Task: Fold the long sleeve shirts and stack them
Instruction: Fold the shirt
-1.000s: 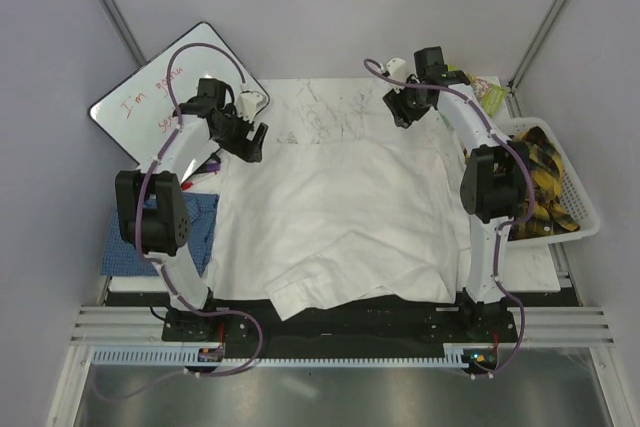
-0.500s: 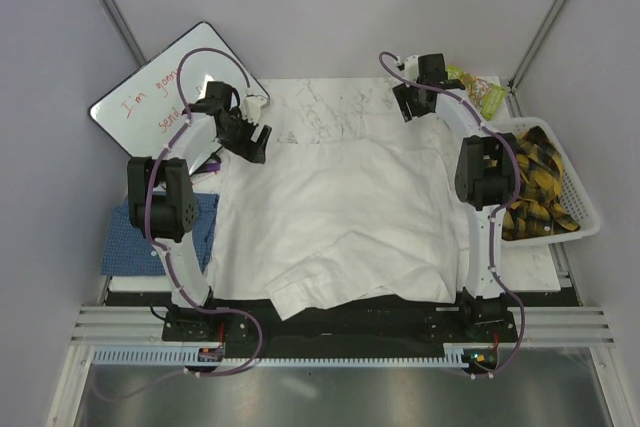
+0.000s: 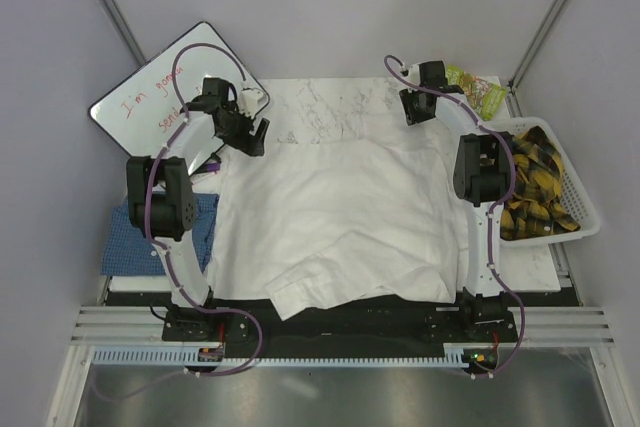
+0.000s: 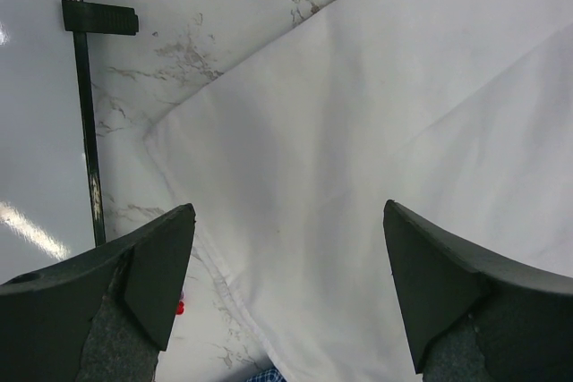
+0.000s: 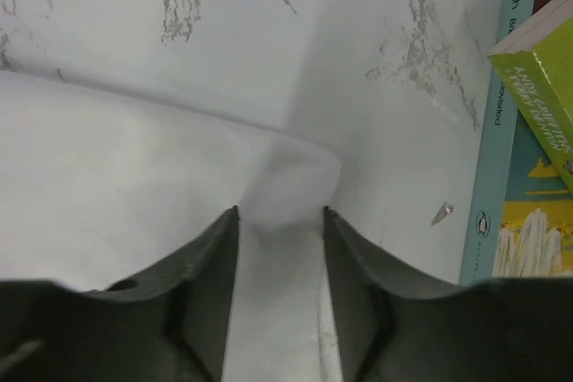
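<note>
The large white long sleeve shirt (image 3: 340, 207) lies spread across the marble table. The blue checked shirt (image 3: 200, 227) peeks out from under its left edge, and a scrap of it (image 4: 267, 375) shows in the left wrist view. My left gripper (image 3: 254, 135) hovers over the white shirt's far left corner (image 4: 376, 131). There my left gripper (image 4: 286, 248) is open wide and holds nothing. My right gripper (image 3: 417, 117) is at the far right corner. In its wrist view the right gripper (image 5: 280, 214) is open but narrow, and a raised pucker of white cloth (image 5: 291, 181) sits between its fingers.
A whiteboard (image 3: 165, 97) with red writing leans at the far left, its black clip (image 4: 98, 17) close to my left gripper. Books (image 5: 528, 131) lie just right of the right gripper. A white basket (image 3: 580, 217) of yellow-and-black cloth stands on the right edge.
The right gripper has moved right and down onto the shirt's far right corner, and its jaws have narrowed around the cloth. The left gripper has shifted slightly at the far left corner.
</note>
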